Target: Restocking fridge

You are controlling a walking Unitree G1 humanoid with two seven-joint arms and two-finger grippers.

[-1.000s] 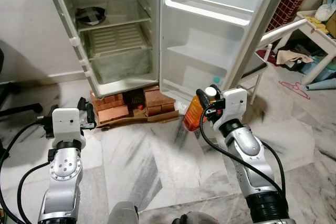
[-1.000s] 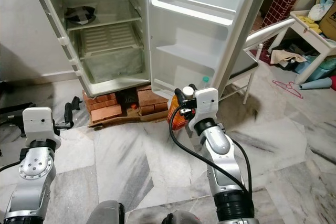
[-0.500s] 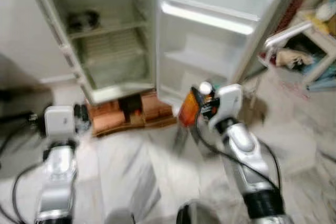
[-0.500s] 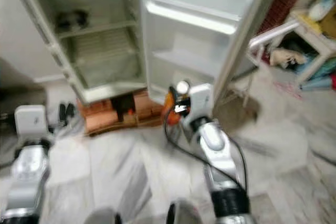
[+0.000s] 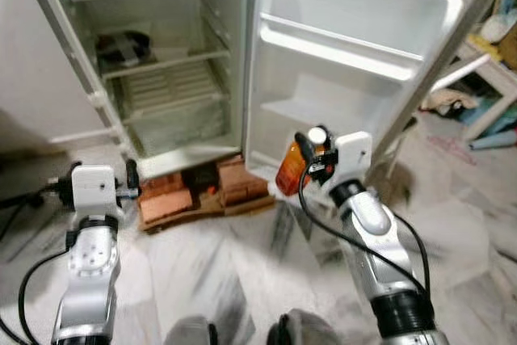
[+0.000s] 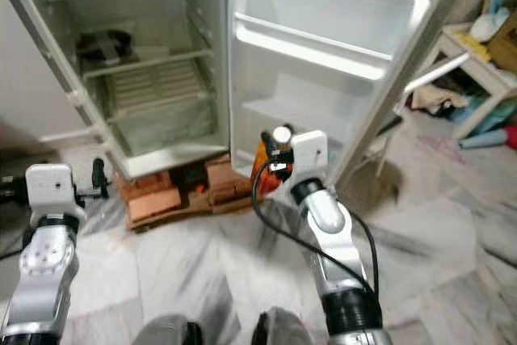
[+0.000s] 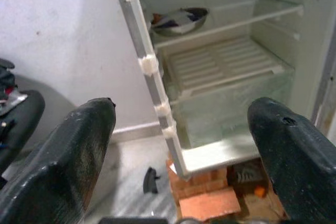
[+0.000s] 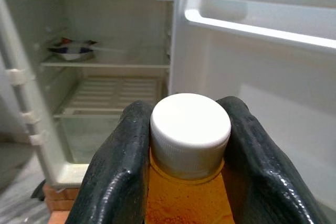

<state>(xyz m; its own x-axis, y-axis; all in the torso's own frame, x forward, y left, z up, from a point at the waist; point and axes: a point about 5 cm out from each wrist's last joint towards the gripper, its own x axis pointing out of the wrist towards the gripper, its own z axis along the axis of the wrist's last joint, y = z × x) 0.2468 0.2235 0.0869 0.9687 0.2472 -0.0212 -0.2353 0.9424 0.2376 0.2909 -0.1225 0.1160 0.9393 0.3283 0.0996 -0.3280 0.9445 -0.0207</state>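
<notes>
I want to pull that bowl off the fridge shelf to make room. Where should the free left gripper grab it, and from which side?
Probably take the bowl by its near rim, coming straight in from the open front of the fridge. It sits on the upper shelf, wide and shallow, so the rim is the only thin edge. The left gripper is open; the right gripper holds the orange bottle.

cam: moved closer to fridge (image 5: 161,62) | right hand (image 5: 311,155): orange bottle (image 5: 289,174) now nearer door shelf (image 5: 311,115)
</notes>
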